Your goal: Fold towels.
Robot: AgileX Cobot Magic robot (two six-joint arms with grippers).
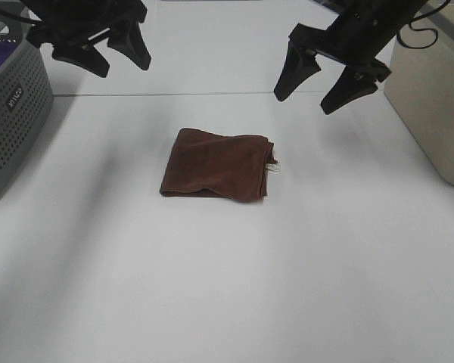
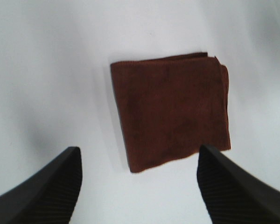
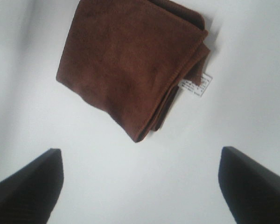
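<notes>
Both grippers, left point(image 1: 115, 51) and right point(image 1: 323, 85), spread wide and empty, hanging high above the table point(image 1: 348, 249) with the brown towel point(image 1: 218, 164) lying folded small at its middle (white tag point(image 1: 274, 166) poking out), so folding apparently done, perhaps only tidying left.

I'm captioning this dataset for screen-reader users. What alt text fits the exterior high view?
A dark brown towel, folded into a compact rectangle with a small white tag at its right edge, lies on a white table. Two open black grippers, left and right, hover above it, with a grey perforated basket at left.
</notes>
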